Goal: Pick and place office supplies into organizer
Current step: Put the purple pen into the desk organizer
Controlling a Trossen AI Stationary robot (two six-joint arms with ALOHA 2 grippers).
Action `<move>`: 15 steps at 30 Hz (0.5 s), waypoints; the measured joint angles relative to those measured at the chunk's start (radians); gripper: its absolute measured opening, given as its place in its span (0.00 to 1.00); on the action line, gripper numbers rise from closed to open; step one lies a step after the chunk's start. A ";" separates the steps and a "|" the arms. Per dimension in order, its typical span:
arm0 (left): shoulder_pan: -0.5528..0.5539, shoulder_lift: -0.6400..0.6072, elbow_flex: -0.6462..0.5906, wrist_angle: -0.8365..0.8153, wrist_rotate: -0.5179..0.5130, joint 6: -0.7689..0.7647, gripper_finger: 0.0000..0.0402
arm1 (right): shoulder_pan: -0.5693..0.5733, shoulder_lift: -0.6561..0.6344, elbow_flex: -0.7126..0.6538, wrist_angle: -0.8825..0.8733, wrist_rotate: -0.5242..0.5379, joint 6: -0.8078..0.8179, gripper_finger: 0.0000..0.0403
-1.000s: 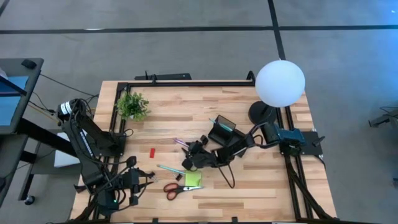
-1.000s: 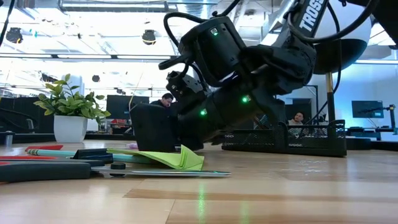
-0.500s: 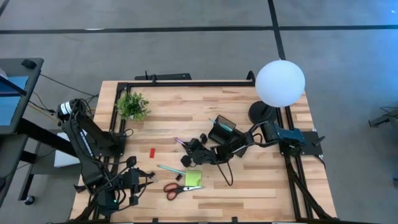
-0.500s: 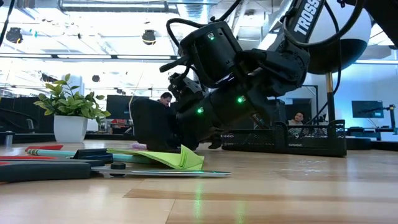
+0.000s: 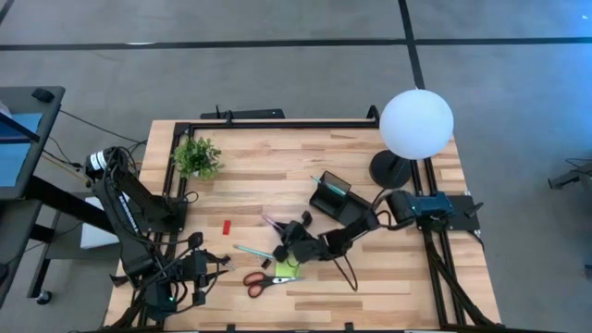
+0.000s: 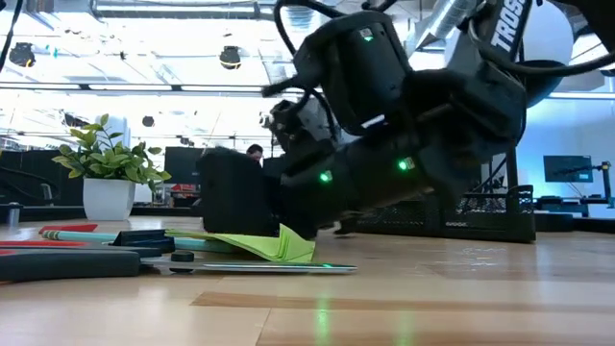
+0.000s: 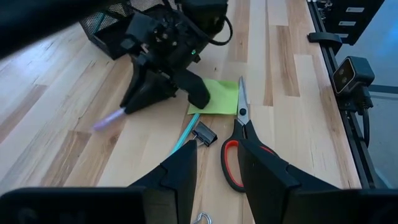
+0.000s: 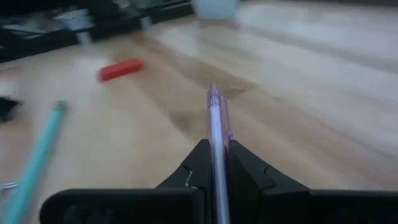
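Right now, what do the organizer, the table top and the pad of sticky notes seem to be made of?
The organizer looks like black wire mesh, probably metal: the left wrist view shows an open grid in its wall. The table top looks like pale wooden planks with visible grain and seams, a matte finish. The sticky-note pad looks like lime-green paper, flat and matte.

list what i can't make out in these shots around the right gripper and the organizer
- Organizer contents: too small in the high view; in the low view the right arm hides most of it.
- Purple pen in the right gripper: far end blurred in the right wrist view; whether it is off the table, unclear.
- Sticky-note pad: partly covered by the right gripper from above.
- Left gripper: only its fingers show in the left wrist view, cut by the edge.
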 joint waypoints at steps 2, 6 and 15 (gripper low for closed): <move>0.000 0.000 0.000 0.000 0.000 0.000 0.28 | 0.015 -0.012 -0.004 -0.010 0.069 -0.016 0.08; 0.000 0.000 0.000 0.000 0.000 0.000 0.28 | 0.047 -0.081 -0.012 -0.050 0.190 -0.055 0.08; 0.000 0.000 0.000 0.000 0.000 0.000 0.28 | 0.106 -0.390 -0.007 -0.414 0.435 -0.102 0.08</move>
